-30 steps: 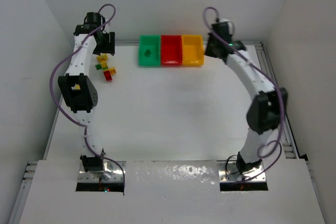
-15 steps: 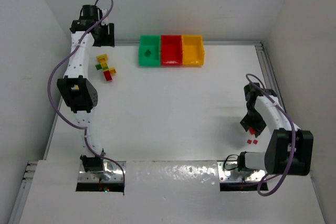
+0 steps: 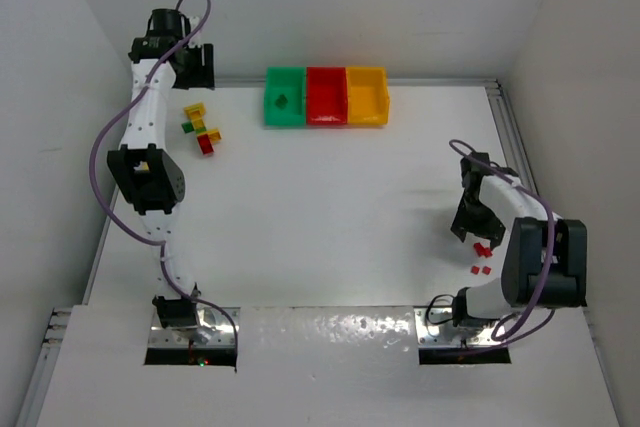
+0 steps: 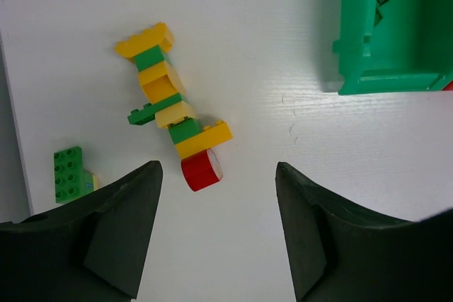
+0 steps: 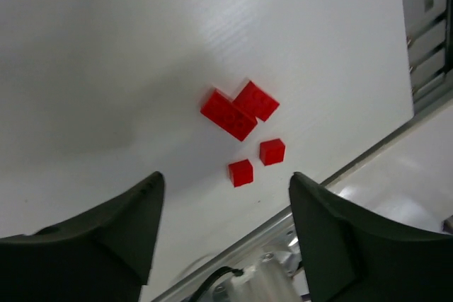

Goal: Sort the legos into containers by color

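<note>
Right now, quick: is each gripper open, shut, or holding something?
Left gripper: open, empty, over the stacked legos.
Right gripper: open, empty, over four loose red legos.

Glossy plastic legos [image 4: 173, 114], smooth green plastic bin [image 4: 354, 47], matt white table [image 3: 330, 207], possibly laminate.

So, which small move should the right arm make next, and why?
Probably lower the right jaws onto one small red plastic brick and close them. They stand open and empty over four loose red bricks on the white table, far from the red plastic bin.
</note>
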Robot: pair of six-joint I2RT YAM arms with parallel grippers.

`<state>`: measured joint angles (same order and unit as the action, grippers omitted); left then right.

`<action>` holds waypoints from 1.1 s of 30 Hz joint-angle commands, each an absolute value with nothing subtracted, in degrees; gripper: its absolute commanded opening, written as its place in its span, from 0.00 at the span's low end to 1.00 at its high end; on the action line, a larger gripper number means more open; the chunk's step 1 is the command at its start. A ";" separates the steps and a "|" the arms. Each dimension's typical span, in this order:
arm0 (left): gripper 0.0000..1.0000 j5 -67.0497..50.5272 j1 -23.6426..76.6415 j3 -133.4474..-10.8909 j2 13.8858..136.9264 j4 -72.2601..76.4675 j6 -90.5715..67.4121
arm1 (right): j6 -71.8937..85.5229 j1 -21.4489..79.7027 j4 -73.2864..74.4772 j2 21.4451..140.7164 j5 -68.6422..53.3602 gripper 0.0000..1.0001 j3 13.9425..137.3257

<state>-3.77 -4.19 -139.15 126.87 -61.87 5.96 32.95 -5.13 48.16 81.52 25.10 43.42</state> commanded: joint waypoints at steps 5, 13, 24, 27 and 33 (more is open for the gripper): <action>0.63 -2.46 -4.83 -141.59 126.92 -61.17 6.68 | 11.30 -5.36 42.55 85.43 28.92 0.65 46.76; 0.63 -2.46 -4.83 -140.98 126.74 -61.17 6.94 | -6.31 -5.36 36.66 81.92 18.64 0.64 41.41; 0.63 -2.02 -4.83 -140.63 126.74 -60.73 6.59 | -14.50 -5.54 35.16 85.07 20.04 0.56 38.58; 0.63 -1.85 -4.92 -140.28 126.56 -60.47 6.33 | -15.20 -5.62 34.54 86.39 20.04 0.52 39.02; 0.63 -1.23 -4.92 -139.92 125.86 -60.38 6.59 | -15.91 -6.50 32.96 89.29 18.72 0.43 39.98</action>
<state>-2.24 -4.23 -139.20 126.89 -61.82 6.20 -14.70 -5.74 35.27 88.38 19.51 38.33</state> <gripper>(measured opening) 0.632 0.438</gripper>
